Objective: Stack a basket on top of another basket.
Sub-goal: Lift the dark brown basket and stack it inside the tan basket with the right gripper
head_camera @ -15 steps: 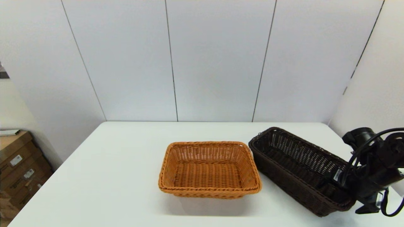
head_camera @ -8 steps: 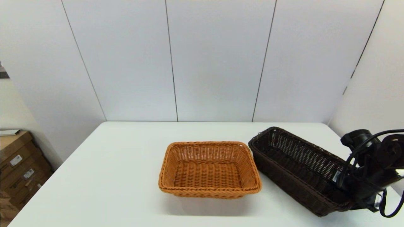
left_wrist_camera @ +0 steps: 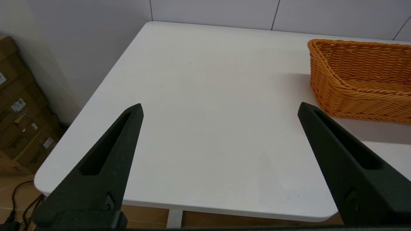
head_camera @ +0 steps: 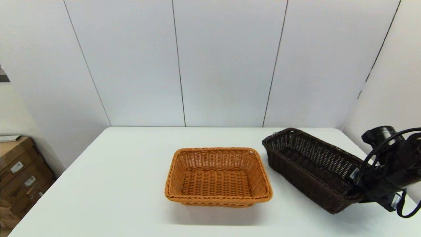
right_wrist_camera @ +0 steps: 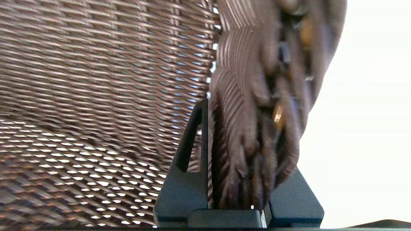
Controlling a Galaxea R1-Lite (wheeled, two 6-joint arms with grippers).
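The right gripper [head_camera: 357, 187] was clamped on the near end wall of the dark brown, almost black, rectangular woven wicker basket [head_camera: 312, 168], at the right side of the white table [head_camera: 115, 184]. In the right wrist view one black finger [right_wrist_camera: 189, 160] sat inside the basket against the wall and the other outside, the rolled rim [right_wrist_camera: 266, 106] pinched between them. The basket was tilted, its gripped end raised and its far end low near the table; whether that end touched the surface I could not tell.

Its sides were an open weave, light showing through the gaps, and the rim was a thick rolled band. Just beside it to the left, apart from it, the orange-tan rectangular woven wicker basket [head_camera: 218, 177] with a braided rim stood flat near the table's middle, tighter woven with flaring sides.

The left gripper [left_wrist_camera: 220, 109] hung over the table's left near edge with its fingers spread wide and nothing between them. Brown cardboard boxes [head_camera: 19, 171] stood on the floor beyond the table's left side.
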